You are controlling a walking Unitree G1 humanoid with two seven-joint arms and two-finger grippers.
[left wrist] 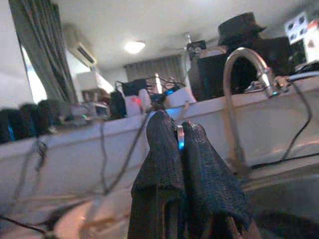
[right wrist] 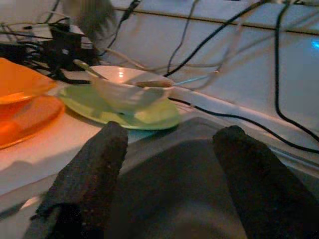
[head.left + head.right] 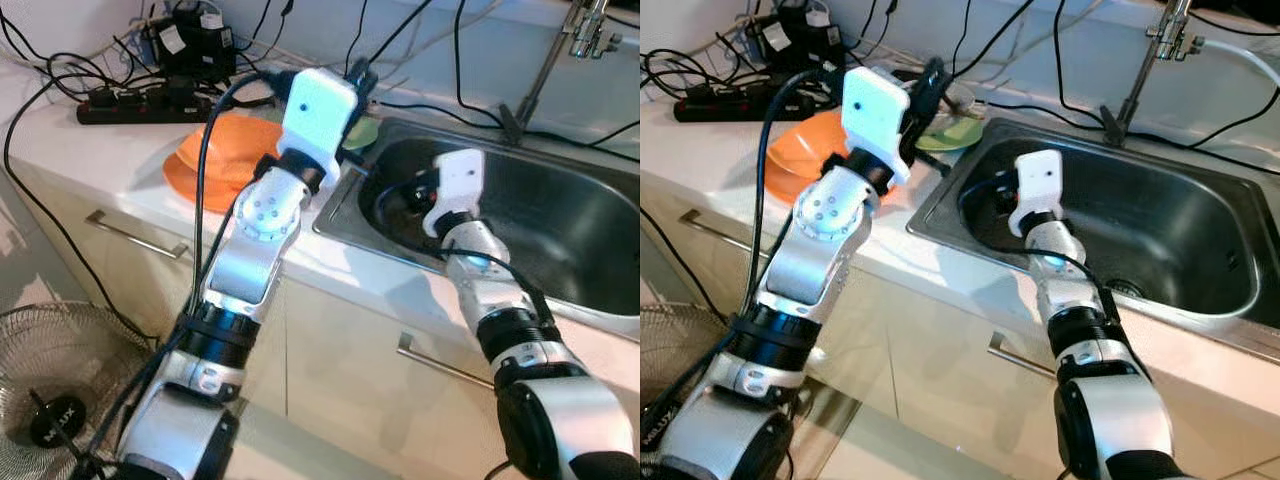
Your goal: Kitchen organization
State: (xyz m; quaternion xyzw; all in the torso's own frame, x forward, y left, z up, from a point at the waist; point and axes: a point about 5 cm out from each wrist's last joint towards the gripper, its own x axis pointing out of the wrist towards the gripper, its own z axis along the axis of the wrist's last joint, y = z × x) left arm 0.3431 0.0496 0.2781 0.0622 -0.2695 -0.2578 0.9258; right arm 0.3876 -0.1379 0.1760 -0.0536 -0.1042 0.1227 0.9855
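1. My left gripper is raised above the counter's edge beside the sink, and its two black fingers are pressed together. A thin metallic piece with a blue glint sits between the tips; I cannot tell what it is, or whether I truly grip it.
2. My right gripper hangs above the left part of the sink basin, fingers spread wide apart with nothing between them. It looks out over the rim toward the dishes on the counter.
3. The dishes wait on the white counter left of the sink: a green plate just behind the sink's corner, with a small pale bowl on it. What looks like a spoon rests in or against that bowl.
4. Beside them lies an orange plate, with an orange bowl on it.
5. A black power strip and loose cables crowd the back of the counter, and the faucet stands behind the sink.
6. I judge the tidying barely started: the sink's visible floor is bare and every dish I see sits on the counter.
7. What remains, as I read it, is gathering the bowls, spoon and plates, while keeping clear of the cables.
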